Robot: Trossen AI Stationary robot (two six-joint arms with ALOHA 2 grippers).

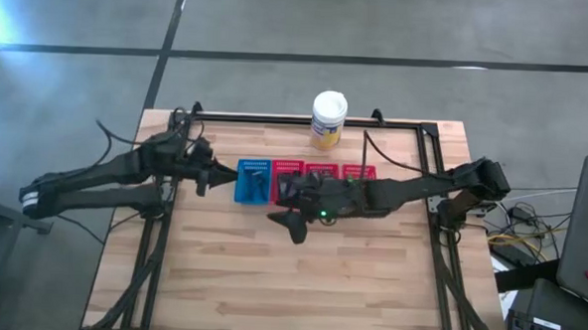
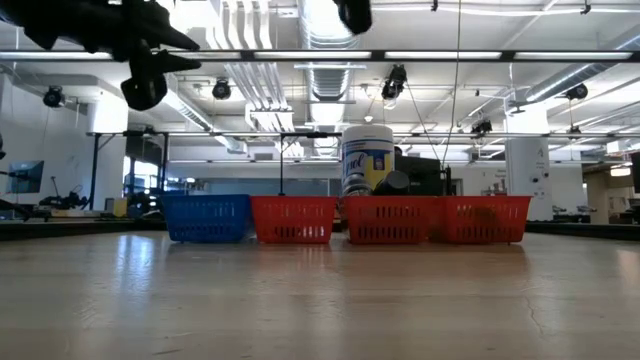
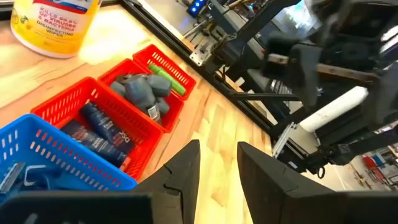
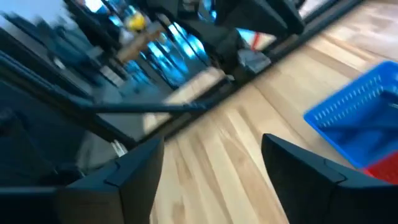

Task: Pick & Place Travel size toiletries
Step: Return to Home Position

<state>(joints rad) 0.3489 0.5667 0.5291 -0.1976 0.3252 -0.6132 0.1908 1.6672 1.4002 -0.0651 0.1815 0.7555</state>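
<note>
Empty, with fingers a little apart, the left gripper hovers just beside the blue basket, the right gripper hangs spread wide and empty before the row, and dark blue tubes, grey tubes and a green bottle lie in the red baskets.

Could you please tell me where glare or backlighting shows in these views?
High view: glare on the floor, top-left corner. Low view: ceiling lights backlight the scene; the table shows sheen before the blue basket. Left wrist view: a bright patch beside the yellow canister.
</note>
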